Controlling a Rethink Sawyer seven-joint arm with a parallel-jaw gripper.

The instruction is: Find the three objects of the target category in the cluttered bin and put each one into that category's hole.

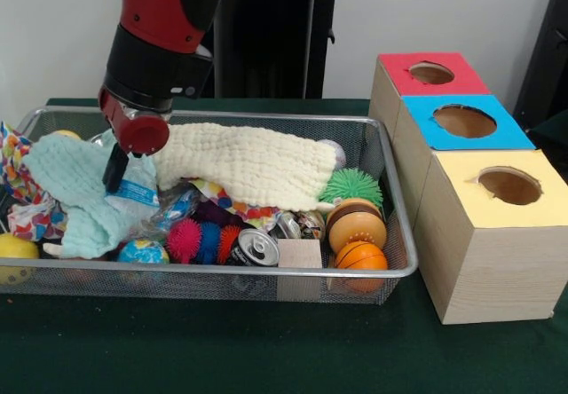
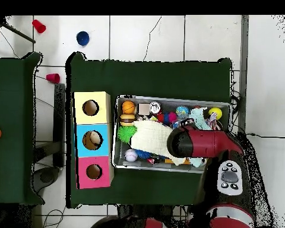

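Note:
The wire mesh bin [image 1: 222, 271] sits on the green table and is full of clutter; it also shows in the overhead view [image 2: 168, 98]. My gripper [image 1: 115, 170] hangs low into the bin's left part, just above a mint knitted cloth [image 1: 67, 181] and beside the left end of a cream knitted cloth [image 1: 253, 163]. I cannot tell whether it is open or shut. No plush toy shows in the bin. The blue-topped box's hole [image 1: 464, 121] stands to the right of the bin. In the overhead view a pale tan shape shows inside that hole [image 2: 92, 140].
The red-topped box [image 1: 399, 74] and the yellow-topped box [image 1: 497, 234] flank the blue one. The bin holds a green spiky ball [image 1: 351, 185], an orange ball [image 1: 360, 256], a can [image 1: 256, 248], a wooden block [image 1: 299, 254] and pink and blue spiky balls [image 1: 200, 239].

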